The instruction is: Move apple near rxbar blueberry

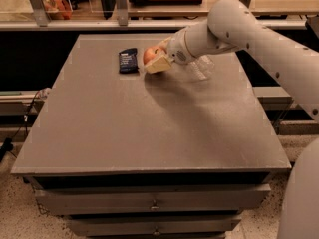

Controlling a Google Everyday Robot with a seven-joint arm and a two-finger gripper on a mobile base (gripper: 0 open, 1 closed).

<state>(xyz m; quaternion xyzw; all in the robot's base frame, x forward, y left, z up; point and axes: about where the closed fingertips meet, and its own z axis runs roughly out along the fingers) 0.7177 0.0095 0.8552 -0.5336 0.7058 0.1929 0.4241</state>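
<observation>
The apple (149, 54), red-orange and partly hidden, sits between the fingers of my gripper (155, 59) at the far middle of the grey table (149, 118). The gripper is opening around it, low over the table. The rxbar blueberry (128, 60), a flat dark navy bar, lies flat on the table just left of the apple, a small gap away. My white arm reaches in from the upper right.
A clear plastic water bottle (198, 67) lies on the table right of the gripper, under the arm. Shelving and a rail run behind the table's far edge. Drawers sit below the front edge.
</observation>
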